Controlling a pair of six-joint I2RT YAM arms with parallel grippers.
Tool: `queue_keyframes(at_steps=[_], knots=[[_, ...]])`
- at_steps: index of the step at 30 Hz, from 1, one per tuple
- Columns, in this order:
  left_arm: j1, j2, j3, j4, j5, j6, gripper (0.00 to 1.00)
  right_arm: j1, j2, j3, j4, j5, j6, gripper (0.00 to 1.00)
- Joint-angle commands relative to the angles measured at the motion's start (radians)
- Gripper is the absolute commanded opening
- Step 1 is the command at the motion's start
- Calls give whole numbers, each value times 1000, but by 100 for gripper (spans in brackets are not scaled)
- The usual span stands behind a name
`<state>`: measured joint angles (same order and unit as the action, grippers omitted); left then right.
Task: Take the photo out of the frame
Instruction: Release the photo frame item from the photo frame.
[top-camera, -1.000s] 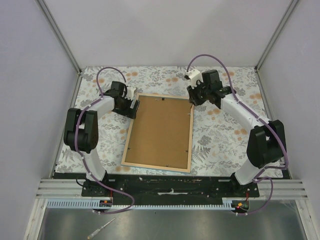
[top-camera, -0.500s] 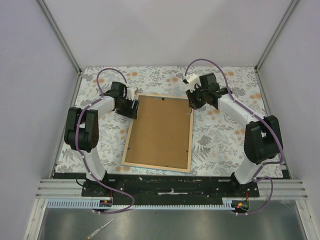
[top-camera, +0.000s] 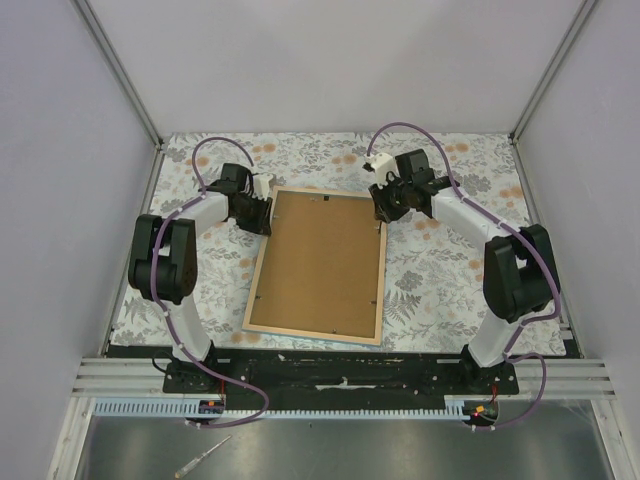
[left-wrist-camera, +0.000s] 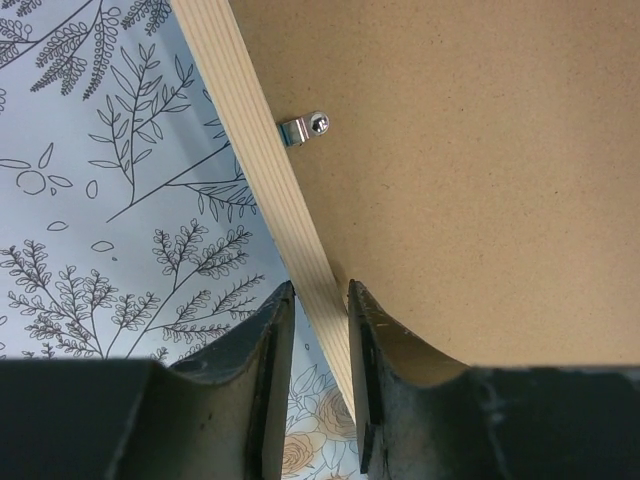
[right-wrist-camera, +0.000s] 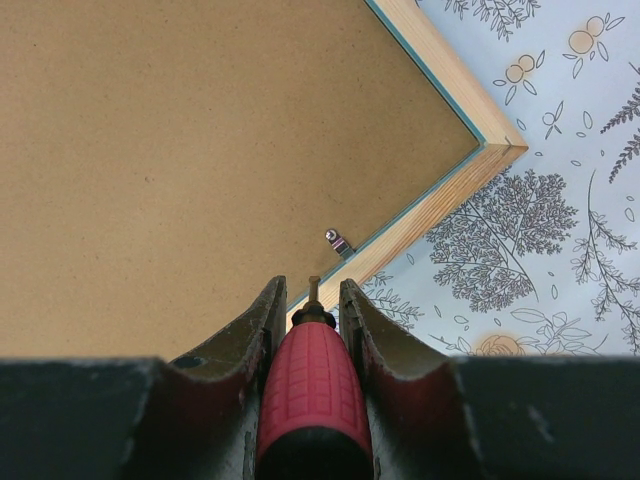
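From above, the frame (top-camera: 312, 335) lies face down on the cover (top-camera: 430, 280) with the photo (top-camera: 320, 265) inside it, brown back up. The left gripper (top-camera: 262, 212) is at its far-left corner and the right gripper (top-camera: 385, 208) at its far-right one, with open cover all round the frame. At the left wrist the jaws stand narrow, pinching the frame's wooden rail near a clip (left-wrist-camera: 300, 128); pulling from here could, I'd think, drag the frame askew. At the right wrist the jaws clasp a red screwdriver (right-wrist-camera: 312, 390), its tip just short of the frame's right rail, where a slip might gouge the board.
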<state>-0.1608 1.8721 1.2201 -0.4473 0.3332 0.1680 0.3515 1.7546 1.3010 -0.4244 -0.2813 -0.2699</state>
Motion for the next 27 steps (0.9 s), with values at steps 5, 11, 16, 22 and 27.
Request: queue_keyframes(at_steps=[5,11,16,22,27], knots=[[4,15,2,16,9,-30,28,1,14,35,19,-19,8,0],[10,22,1,18,4,-33,18,1,16,34,27,-4,6,0],[10,29,1,18,3,-33,10,6,14,24,44,4,6,0],[10,24,1,16,6,-33,7,7,8,9,75,16,-3,0],[12,24,-1,18,9,-33,5,14,8,-2,95,30,-12,0]])
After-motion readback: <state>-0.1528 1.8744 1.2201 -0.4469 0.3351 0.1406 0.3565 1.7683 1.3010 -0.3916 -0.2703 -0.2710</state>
